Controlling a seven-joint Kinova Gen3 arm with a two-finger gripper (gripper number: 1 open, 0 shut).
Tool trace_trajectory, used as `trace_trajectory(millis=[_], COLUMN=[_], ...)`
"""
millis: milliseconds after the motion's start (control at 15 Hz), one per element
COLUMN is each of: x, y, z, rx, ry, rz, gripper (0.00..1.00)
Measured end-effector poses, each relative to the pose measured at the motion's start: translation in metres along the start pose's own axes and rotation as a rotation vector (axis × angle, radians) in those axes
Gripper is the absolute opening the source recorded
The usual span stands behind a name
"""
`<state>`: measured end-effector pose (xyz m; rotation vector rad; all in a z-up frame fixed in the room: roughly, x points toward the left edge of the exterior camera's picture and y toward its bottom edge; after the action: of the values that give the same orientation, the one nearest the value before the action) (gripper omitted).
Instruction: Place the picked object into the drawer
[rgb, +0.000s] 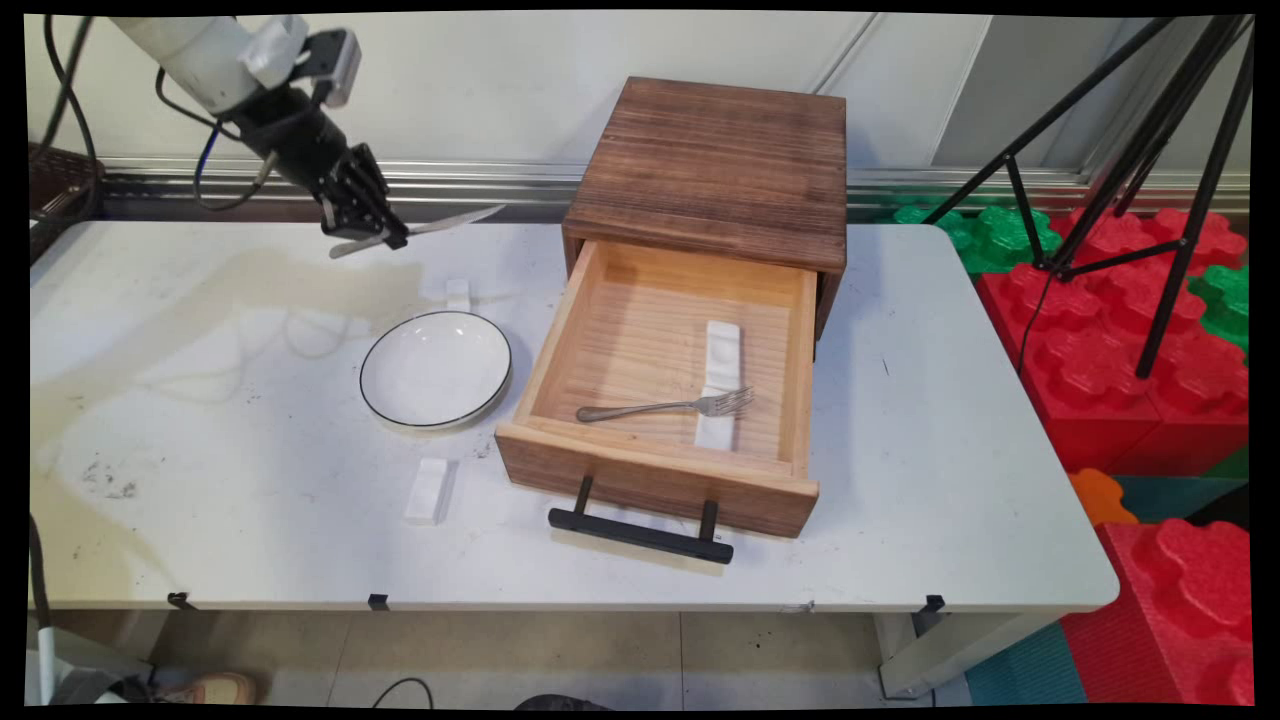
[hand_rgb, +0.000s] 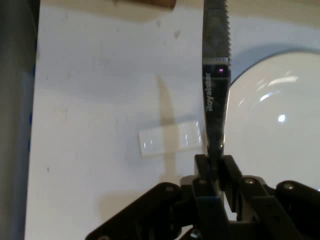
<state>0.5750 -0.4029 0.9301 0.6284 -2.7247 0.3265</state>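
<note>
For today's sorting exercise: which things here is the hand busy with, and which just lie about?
In play: hand shut on the knife; small white rest and plate beneath.
Lying about: fork and second rest in the open drawer; third rest near the table's front.

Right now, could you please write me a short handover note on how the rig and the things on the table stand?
Gripper: shut on a serrated table knife, raised above the table's far left part.
Below it: a small white cutlery rest on the table, and beside that a white plate with a dark rim.
Second white rest lies nearer the front edge.
Wooden drawer box: its drawer is pulled open; inside, a fork lies with its tines on a third white rest.
Nothing lies on the plate.
</note>
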Motion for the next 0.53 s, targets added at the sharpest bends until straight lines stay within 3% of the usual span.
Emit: trace_trajectory(millis=[200,533], x=[0.014,0.057], y=[0.007,0.029], z=[-0.016,-0.037], rx=[-0.007,-0.035], ry=[0.038,0.131], rz=[0.009,0.027], gripper=[0.0,0.0])
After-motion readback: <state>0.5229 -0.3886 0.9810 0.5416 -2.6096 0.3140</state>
